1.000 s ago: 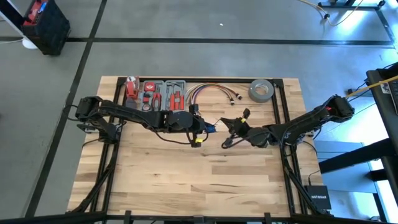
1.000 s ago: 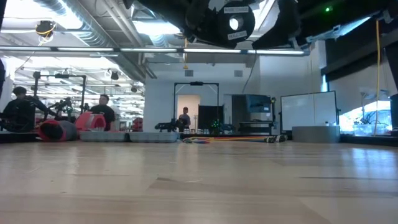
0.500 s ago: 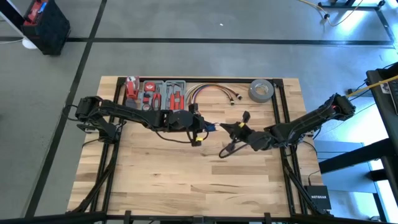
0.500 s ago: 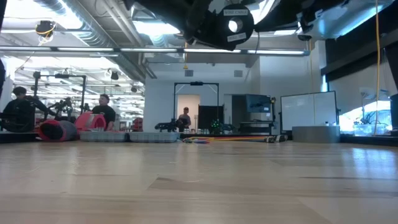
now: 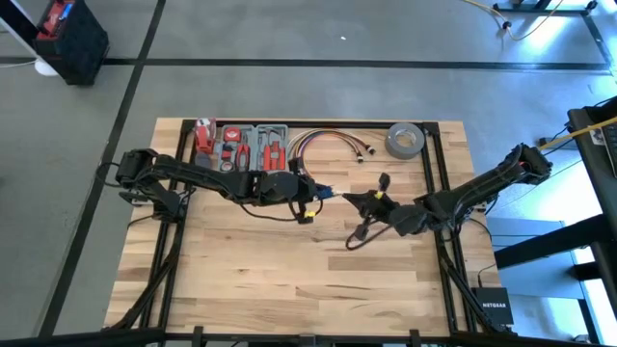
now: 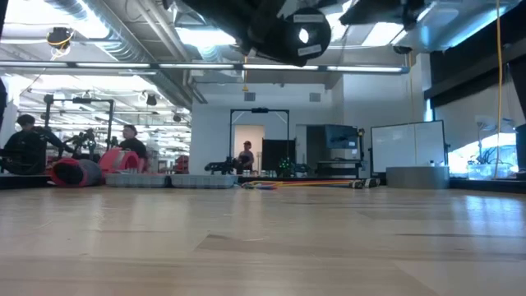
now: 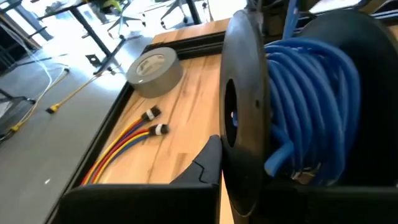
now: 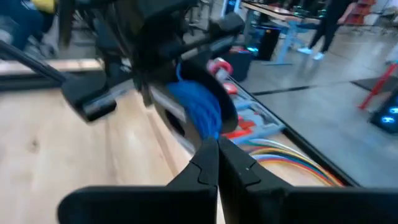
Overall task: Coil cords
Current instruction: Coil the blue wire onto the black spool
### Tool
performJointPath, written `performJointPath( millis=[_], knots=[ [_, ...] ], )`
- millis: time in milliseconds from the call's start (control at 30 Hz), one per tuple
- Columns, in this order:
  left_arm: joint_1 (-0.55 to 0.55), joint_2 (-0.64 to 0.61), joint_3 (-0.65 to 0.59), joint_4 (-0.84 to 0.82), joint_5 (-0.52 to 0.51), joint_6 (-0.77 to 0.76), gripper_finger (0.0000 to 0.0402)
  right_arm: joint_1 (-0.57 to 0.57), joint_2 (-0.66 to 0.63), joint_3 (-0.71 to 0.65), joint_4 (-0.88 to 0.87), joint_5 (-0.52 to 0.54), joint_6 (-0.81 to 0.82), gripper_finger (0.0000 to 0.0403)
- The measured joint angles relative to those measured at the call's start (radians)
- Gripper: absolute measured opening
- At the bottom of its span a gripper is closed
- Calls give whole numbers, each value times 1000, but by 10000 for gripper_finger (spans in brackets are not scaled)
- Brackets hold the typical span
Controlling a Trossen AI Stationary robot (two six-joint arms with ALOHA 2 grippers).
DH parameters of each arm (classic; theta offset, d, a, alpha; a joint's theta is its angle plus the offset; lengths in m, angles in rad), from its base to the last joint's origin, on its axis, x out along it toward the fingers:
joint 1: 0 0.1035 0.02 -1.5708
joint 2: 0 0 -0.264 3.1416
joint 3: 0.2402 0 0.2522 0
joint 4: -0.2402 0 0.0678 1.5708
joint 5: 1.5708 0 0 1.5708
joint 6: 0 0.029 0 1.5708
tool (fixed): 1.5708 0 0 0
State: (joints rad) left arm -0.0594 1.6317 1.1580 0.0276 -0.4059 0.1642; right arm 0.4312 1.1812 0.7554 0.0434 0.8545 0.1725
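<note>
Blue cord (image 7: pixel 311 93) sits wound in fat loops on a black reel (image 7: pixel 239 124). It hangs over the middle of the table (image 5: pixel 289 280), a bit toward 12 o'clock. The left gripper (image 5: pixel 310 198) looks clamped on that reel.

The right gripper (image 5: pixel 374 200) is just beside it at 3 o'clock with its fingers pressed together. Whether a thin strand is pinched between them, I can't tell.

For winding, I'd hold the reel dead steady and feed each turn snug against the last one, with no slack. Lay it between the flanges so nothing slips off the rim.

The two arms meet nearly nose to nose, so that's the crowding risk. The tool tray (image 5: pixel 253 146), coloured cables (image 5: pixel 323 143) and tape roll (image 5: pixel 405 140) run from 11 to 1 o'clock, well clear.
</note>
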Motion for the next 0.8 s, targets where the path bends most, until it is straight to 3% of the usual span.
performJointPath(
  millis=[300, 533, 800],
  knots=[
    [-11, -1, 0, -15, 1, -11, 0, -34, 93, 3, 281, -139, -92, 0],
    [-11, -2, 1, -7, -2, -10, 0, -59, 98, 2, 353, -161, -99, 0],
    [-11, -2, 3, -12, -1, 27, 0, -102, 99, 2, 416, -269, -75, 0]
  ],
)
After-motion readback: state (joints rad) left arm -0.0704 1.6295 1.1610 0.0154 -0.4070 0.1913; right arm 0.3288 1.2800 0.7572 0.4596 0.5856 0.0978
